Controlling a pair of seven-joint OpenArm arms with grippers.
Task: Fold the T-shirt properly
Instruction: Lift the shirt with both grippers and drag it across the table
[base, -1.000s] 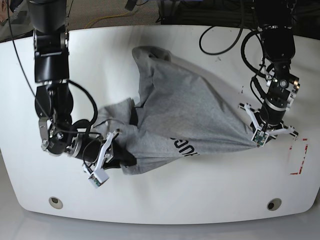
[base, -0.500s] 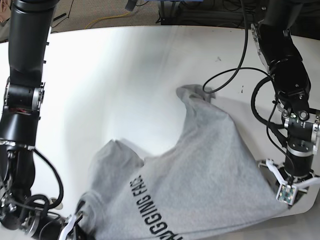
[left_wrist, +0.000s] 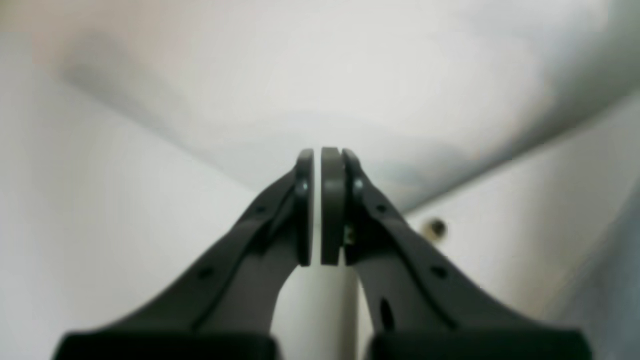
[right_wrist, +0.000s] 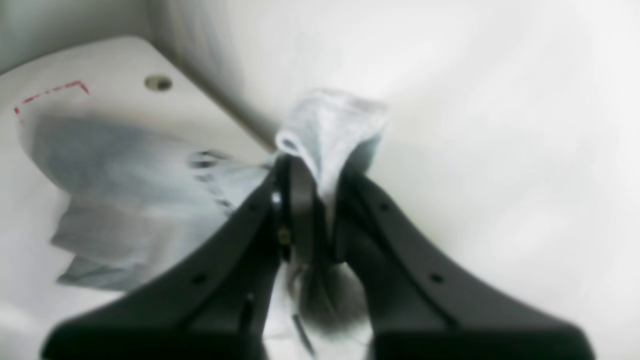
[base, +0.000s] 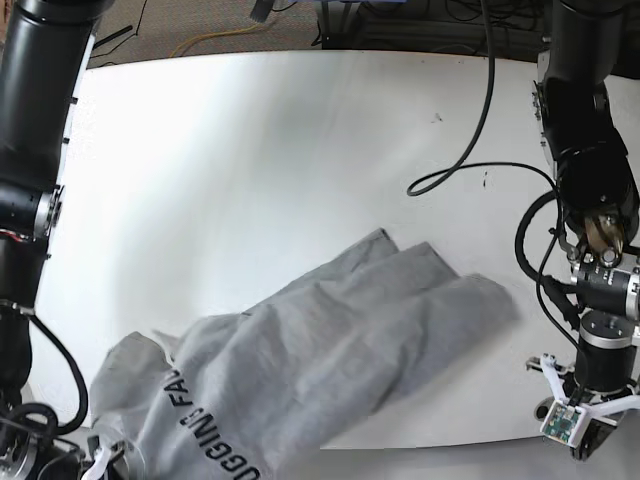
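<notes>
One heather-grey T-shirt (base: 300, 370) hangs crumpled from the raised right claw over the near part of the white counter (base: 250, 160), its black print partly readable as "GGING FA", the rest lost in folds. The right claw (right_wrist: 312, 200) is clenched on a bunched corner of the fabric. The left claw (left_wrist: 322, 200) has its tips pressed almost together with no cloth between them, clear of the shirt.
</notes>
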